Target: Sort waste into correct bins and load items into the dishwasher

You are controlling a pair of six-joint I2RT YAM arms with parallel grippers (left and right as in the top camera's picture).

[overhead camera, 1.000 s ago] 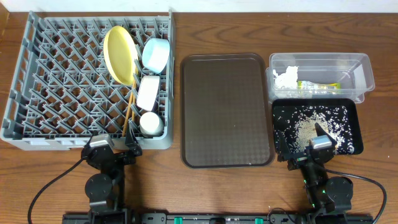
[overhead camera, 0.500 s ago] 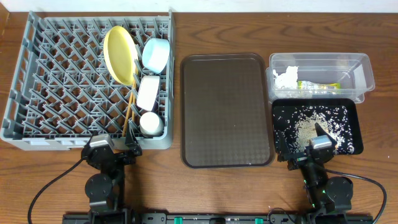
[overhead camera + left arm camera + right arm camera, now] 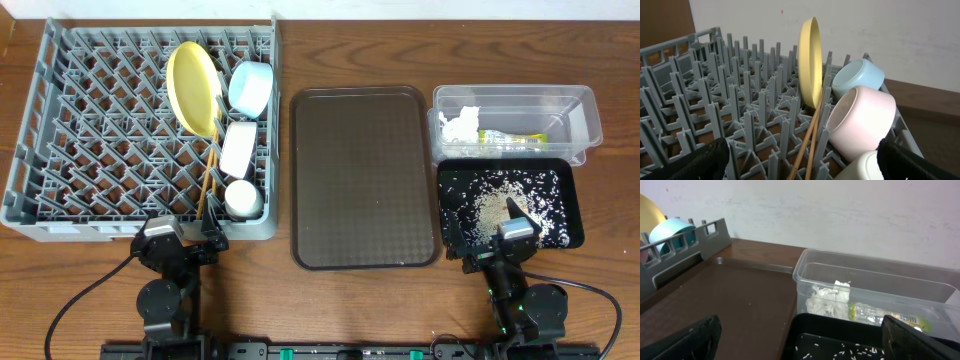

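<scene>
Standing on edge among the pegs of the grey dish rack (image 3: 90, 120), the yellow plate (image 3: 190, 88) sits just beside the blue bowl (image 3: 250, 85). The white bowl (image 3: 239, 148) and the small cup (image 3: 240, 198) sit in the same row nearer the arms, with 2 chopsticks (image 3: 208, 178) slanting along their left.

Both grippers are wide open and hold nothing — the left gripper (image 3: 800, 155) at the rack's near edge, the right gripper (image 3: 800, 335) at the near edge of the black tray (image 3: 577, 205), where rice (image 3: 492, 208) lies scattered. Behind that tray, the clear container (image 3: 585, 115) holds the tissue (image 3: 460, 125) and the green-and-yellow wrapper (image 3: 512, 138). Between rack and bins lies the brown tray (image 3: 362, 175).
</scene>
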